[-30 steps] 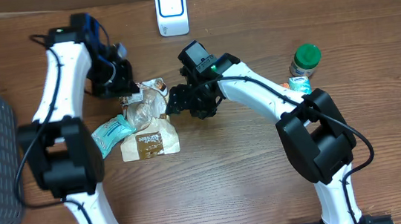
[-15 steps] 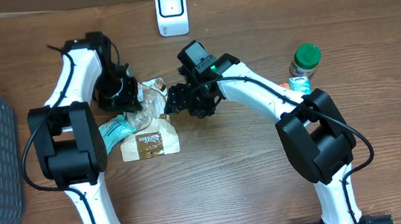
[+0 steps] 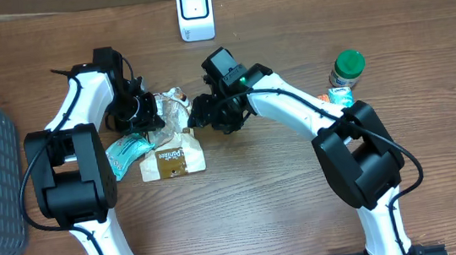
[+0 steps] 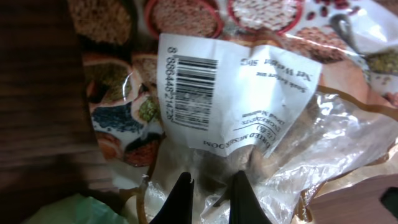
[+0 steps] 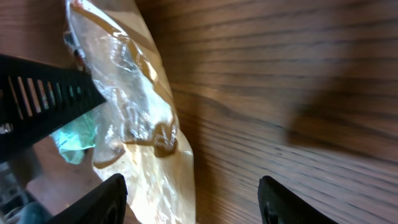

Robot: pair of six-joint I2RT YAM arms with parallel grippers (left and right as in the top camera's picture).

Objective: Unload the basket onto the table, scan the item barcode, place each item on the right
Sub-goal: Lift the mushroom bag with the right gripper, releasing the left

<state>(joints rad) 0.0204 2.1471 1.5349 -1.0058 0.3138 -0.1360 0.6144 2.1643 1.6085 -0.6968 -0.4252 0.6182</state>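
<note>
Clear plastic film, crinkled and glossy, forms the pouch [image 4: 273,155] that you must present to the scanner [image 3: 195,12]. The pouch lies on the worktop [image 3: 262,209] between the two arms, just beside a teal packet [image 3: 124,151]. It is well apart from the scanner, which stands at the far edge.

1. Left end effector [image 4: 210,198]: the fingers are pressed together on the loose film at the pouch's edge. This pinch appears to anchor the pouch so that it cannot slide. It also leaves the white barcode label [image 4: 189,93] uncovered and facing the left wrist camera.

2. Right end effector [image 5: 196,194]: the fingers are spread wide and grip nothing. The pouch's opposite end lies close to one finger. The position suggests readiness to take that end, so that the film can be held from both sides.

3. Judgement: a two-sided hold would let you draw the film taut. Slack, shiny film is likely to fold over the label or throw glare at the scanner window.

4. The label has not yet been turned toward the scanner. Treat the scan as not yet done.
</note>
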